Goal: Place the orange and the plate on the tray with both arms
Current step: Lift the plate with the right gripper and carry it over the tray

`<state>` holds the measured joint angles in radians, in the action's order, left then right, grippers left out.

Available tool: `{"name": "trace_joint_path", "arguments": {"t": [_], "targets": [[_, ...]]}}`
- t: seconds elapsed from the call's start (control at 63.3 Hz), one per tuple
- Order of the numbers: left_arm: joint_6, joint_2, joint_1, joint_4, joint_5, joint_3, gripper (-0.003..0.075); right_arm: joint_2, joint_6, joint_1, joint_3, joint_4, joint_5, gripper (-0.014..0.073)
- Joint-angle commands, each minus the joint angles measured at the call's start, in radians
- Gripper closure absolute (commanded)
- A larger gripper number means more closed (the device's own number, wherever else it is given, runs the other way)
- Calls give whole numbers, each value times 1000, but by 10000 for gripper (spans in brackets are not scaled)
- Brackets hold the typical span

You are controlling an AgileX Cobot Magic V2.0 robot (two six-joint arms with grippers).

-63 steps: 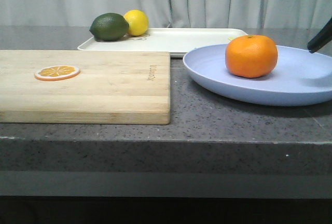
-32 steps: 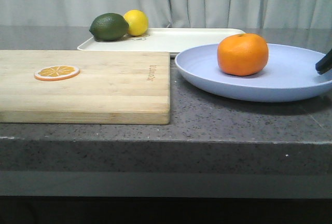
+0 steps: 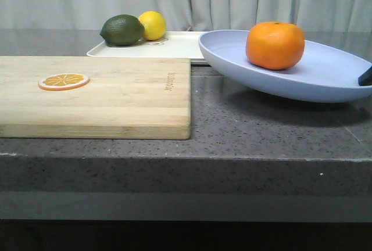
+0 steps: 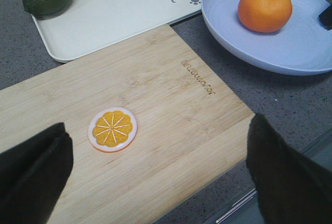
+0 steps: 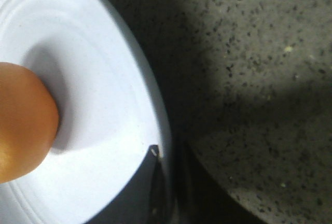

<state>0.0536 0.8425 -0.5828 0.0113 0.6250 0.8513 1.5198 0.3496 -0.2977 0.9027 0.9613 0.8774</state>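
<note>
The orange (image 3: 275, 45) rests in the pale lavender plate (image 3: 325, 74), which hangs tilted above the counter, its left rim over the near edge of the cream tray (image 3: 180, 45). My right gripper (image 3: 366, 76) is shut on the plate's right rim; the right wrist view shows two black fingers straddling the rim. My left gripper (image 4: 158, 167) hovers open over the wooden board with nothing between its fingers. In the left wrist view, the orange (image 4: 264, 6) and plate (image 4: 290, 47) lie beyond the board, beside the tray (image 4: 129, 6).
A wooden cutting board (image 3: 116, 94) with a flat orange slice (image 3: 64, 81) fills the left of the counter. An avocado (image 3: 122, 29) and a lemon (image 3: 153, 24) sit at the tray's far left corner. The counter's front edge (image 3: 186, 155) runs close below.
The plate, with the orange on it, has slid left and risen off the counter, tilting, so that its left rim now overlaps the tray. The left gripper's earlier position is not shown.
</note>
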Motion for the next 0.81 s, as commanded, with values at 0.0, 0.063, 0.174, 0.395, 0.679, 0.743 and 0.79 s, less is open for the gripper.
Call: {"name": "trace_joint_path", "arguments": {"t": [0.0, 0.063, 0.174, 0.395, 0.679, 0.743, 0.79], "targets": [[-11, -3, 3, 11, -76, 28, 62, -35, 14, -3, 29, 65, 35, 712], [-11, -3, 3, 11, -76, 28, 62, -35, 14, -3, 29, 65, 44, 712], [-11, -3, 3, 11, -76, 28, 62, -35, 14, -3, 29, 62, 46, 712], [-11, -3, 3, 11, -78, 28, 62, -35, 14, -3, 58, 62, 56, 712], [-11, -3, 3, 14, -94, 28, 62, -19, -47, 16, 218, 45, 55, 712], [-11, -3, 3, 14, -99, 28, 62, 8, -94, 44, 289, -5, 51, 712], [-11, -3, 3, 14, -101, 28, 62, 30, -145, 70, 339, -58, 49, 712]]}}
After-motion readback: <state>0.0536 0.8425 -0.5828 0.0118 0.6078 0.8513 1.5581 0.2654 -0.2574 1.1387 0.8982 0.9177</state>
